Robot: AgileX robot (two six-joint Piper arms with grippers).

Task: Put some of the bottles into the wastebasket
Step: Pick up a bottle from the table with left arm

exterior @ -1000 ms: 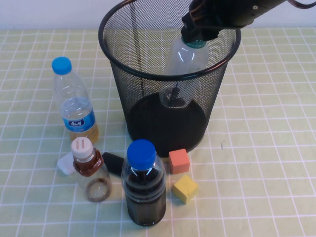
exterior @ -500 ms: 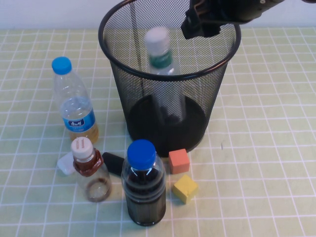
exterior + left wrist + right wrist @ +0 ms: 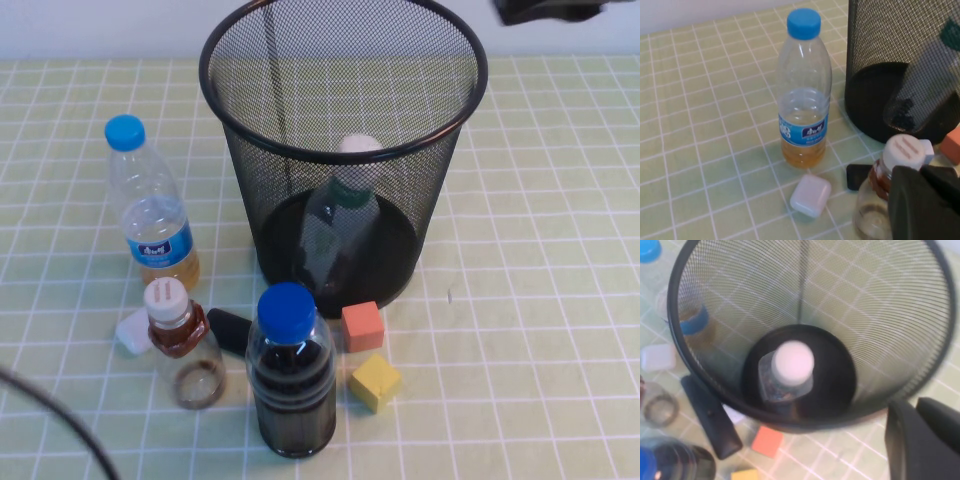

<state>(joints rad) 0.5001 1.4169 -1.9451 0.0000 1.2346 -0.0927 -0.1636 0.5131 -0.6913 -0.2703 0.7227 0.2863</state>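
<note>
The wastebasket (image 3: pixel 250 200) stands at the table's far middle. The taller bottle (image 3: pixel 340 215) with the white cap stands leaning inside it, loose; it also shows from above in the right wrist view (image 3: pixel 787 367). The small squat bottle (image 3: pixel 180 345) with the cream cap stands upright at the front left. My right gripper (image 3: pixel 917 407) is shut and empty, high above the basket's right rim, at the top right edge of the high view (image 3: pixel 548 10). My left gripper (image 3: pixel 920 172) is shut and empty, well short of the small bottle (image 3: pixel 870 215), out of the high view.
A slim blue-capped bottle (image 3: pixel 150 215) stands left of the basket. A wide blue-capped bottle of dark liquid (image 3: pixel 290 375) stands in front. A red cube (image 3: pixel 362 326), a yellow cube (image 3: pixel 375 382), a white case (image 3: pixel 133 331) and a black block (image 3: pixel 230 328) lie near them.
My right gripper let go of the taller bottle, which dropped into the wastebasket. The right arm rose away to the upper right. A left arm cable entered the high view's lower left.
</note>
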